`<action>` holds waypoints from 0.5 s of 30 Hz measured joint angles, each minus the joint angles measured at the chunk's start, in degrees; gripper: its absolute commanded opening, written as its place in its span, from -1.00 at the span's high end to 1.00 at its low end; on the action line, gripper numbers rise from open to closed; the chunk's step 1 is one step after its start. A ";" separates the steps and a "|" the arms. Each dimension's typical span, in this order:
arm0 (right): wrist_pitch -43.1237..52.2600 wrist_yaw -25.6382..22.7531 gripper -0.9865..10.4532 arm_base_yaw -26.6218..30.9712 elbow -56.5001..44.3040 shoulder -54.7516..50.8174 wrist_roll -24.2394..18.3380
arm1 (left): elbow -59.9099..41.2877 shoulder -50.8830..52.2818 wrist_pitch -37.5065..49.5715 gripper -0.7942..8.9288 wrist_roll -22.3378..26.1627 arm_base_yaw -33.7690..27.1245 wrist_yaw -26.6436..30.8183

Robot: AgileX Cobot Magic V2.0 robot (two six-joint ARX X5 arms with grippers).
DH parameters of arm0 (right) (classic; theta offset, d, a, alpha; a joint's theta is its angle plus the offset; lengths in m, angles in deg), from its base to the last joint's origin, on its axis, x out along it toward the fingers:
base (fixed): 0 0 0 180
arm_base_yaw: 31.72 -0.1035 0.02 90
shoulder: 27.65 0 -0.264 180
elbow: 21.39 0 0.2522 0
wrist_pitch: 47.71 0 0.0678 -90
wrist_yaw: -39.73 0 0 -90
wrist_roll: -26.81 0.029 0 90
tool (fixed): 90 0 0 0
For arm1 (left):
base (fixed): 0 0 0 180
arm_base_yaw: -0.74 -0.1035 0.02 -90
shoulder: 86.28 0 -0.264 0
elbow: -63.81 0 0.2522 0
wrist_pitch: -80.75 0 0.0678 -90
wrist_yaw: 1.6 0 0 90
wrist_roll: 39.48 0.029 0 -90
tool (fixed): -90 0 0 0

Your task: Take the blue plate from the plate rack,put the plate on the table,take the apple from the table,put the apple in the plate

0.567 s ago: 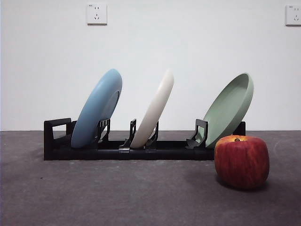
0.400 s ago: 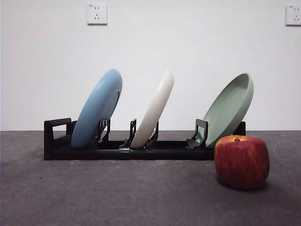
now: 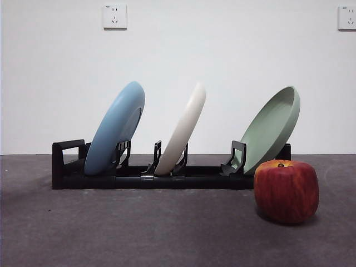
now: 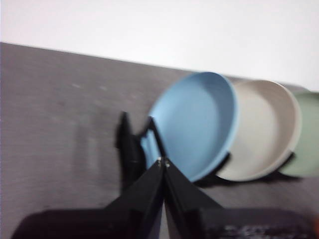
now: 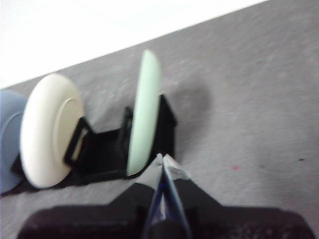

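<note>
Nothing is differing from earlier frames — blue plate (image 3: pixel 114 129) is leaning in plate rack (image 3: pixel 150 177); apple (image 3: pixel 286 191) is sitting on the table (image 3: pixel 139 228); left gripper (image 4: pixel 163 163) and right gripper (image 5: pixel 163 160) are clenched, empty.

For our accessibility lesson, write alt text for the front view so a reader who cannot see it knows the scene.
A black plate rack on a dark grey table holds three leaning plates: the blue plate, a cream-white plate and a pale green plate. A red apple stands on the table in front of the green plate; no gripper shows.
</note>
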 measured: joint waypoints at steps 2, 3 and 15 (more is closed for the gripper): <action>-2.01 2.91 0.83 0.00 2.97 3.28 -0.63 | 4.24 -4.33 -3.23 0.85 1.22 0.00 -3.50; -3.04 4.50 0.82 0.00 4.31 4.81 -1.05 | 6.27 -6.21 -4.92 0.85 1.81 0.00 -4.94; -11.91 19.12 0.16 0.00 12.44 19.02 -5.77 | 22.36 -21.90 -18.86 0.16 5.57 0.00 -16.57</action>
